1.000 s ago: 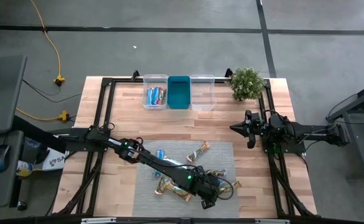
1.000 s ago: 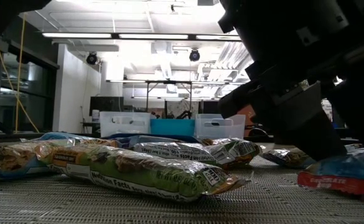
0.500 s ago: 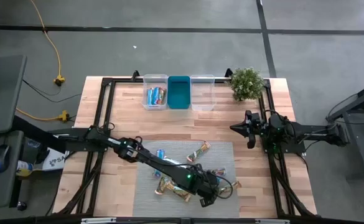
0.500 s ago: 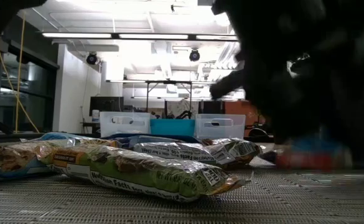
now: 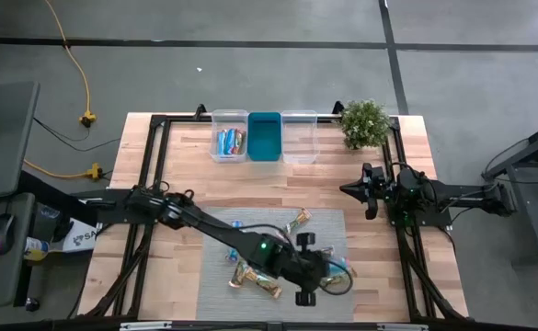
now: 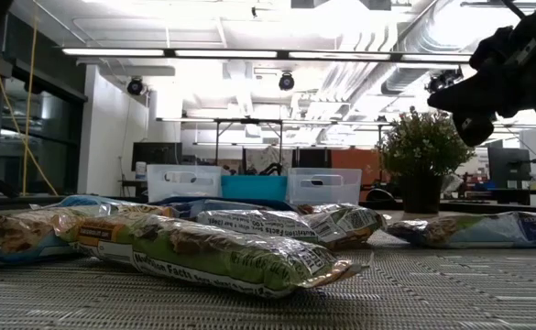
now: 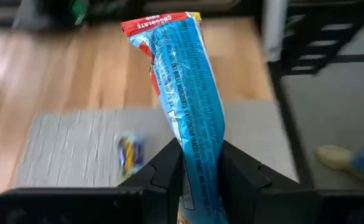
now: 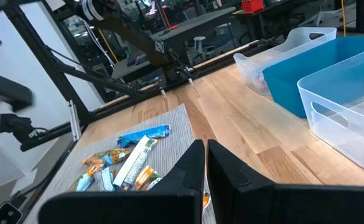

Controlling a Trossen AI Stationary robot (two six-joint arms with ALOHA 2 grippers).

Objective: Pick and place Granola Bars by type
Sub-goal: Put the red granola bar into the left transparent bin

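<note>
Nearest the table's front edge, the left gripper (image 5: 319, 276) hangs above the grey woven mat (image 5: 215, 276), its two dark fingers (image 7: 169, 168) clamped on a bright blue wrapped granola bar with a red end (image 7: 185, 93), which stands upright between them, clear of the surface. Below and beside it, tan-green wrapped bars (image 6: 231, 257) lie scattered on the mat, some overlapping. To carry well, the arm should probably lift high enough to clear the heap and hold its grip firm, since the slick wrapper may slide. Farther back, the right gripper (image 5: 368, 195) waits over bare wood, fingers pressed together on nothing. At the far edge stand a clear plastic bin already holding bars (image 5: 218, 147), a teal bin (image 5: 265, 136) and another clear bin (image 5: 299, 138).
</note>
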